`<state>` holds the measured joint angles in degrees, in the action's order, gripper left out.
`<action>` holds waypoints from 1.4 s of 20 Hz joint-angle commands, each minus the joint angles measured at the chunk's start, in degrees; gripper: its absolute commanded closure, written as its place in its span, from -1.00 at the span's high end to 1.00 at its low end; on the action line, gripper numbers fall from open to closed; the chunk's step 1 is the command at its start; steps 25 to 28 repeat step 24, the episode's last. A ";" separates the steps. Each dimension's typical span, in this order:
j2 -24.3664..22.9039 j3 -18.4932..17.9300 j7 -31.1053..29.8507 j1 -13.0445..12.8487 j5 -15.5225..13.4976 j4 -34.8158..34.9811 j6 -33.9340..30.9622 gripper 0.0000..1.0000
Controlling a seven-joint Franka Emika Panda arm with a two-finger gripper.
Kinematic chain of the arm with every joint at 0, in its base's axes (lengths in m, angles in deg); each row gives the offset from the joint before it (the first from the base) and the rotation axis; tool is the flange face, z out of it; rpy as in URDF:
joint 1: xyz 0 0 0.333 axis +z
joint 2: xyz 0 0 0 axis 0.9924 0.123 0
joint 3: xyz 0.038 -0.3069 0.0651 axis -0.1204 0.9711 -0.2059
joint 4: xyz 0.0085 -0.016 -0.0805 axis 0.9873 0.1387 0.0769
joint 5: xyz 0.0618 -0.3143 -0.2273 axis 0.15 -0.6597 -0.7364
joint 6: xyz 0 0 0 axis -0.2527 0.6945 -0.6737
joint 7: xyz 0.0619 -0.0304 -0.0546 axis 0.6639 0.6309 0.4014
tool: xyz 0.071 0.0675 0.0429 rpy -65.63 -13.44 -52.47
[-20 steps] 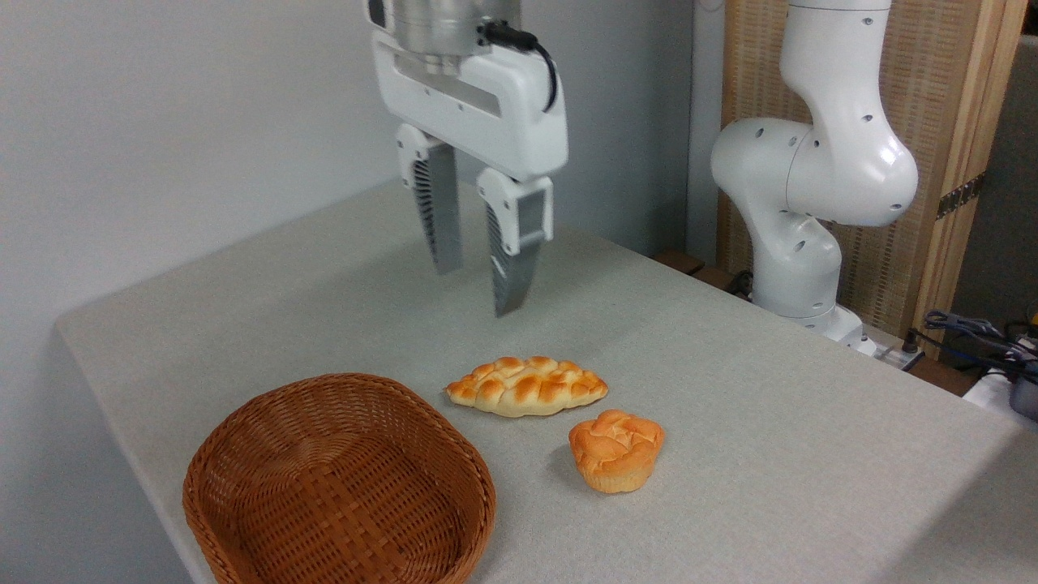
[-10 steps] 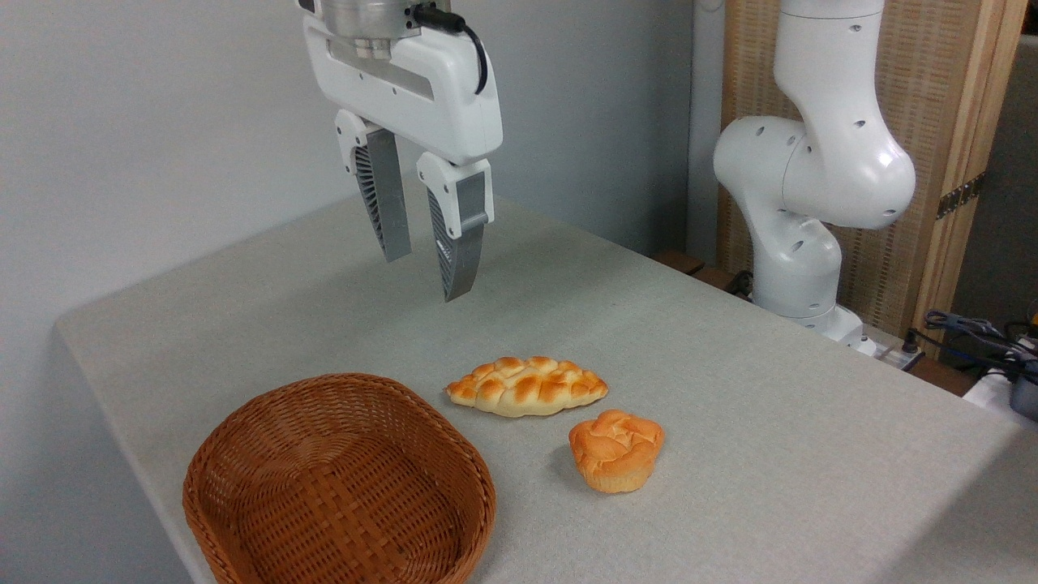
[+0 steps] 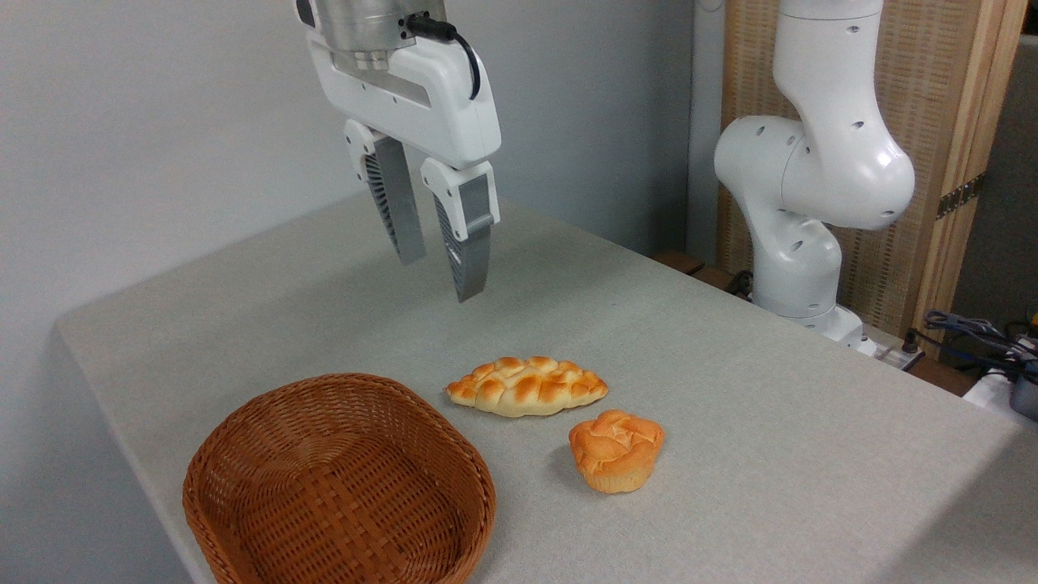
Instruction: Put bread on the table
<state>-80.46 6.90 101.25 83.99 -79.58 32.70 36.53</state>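
The bread, a small golden-orange muffin-shaped bun with a swirled top, sits upright on the light grey table, right of centre near the front. My gripper hangs well above the table, up and to the left of the bun, far from it. Its two grey fingers point down with a wide gap between them and nothing held.
A long braided loaf lies on the table just behind and left of the bun. An empty brown wicker basket stands at the front left. The arm's white base rises at the table's back right, with cables beyond.
Over the last second the gripper swung left and rose; in the last half second it shifted slightly right and down. Both breads and the basket stayed put.
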 commanded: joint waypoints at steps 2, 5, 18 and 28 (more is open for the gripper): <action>1.20 -1.07 -0.75 -2.20 2.38 -1.97 -2.03 1.00; 1.20 -1.42 -1.88 -2.20 -0.25 -1.97 -1.86 1.00; 1.29 -1.51 -5.93 -2.20 -2.46 -1.88 -0.01 1.00; 1.29 -2.74 -5.32 -2.11 -2.19 -1.88 1.04 1.00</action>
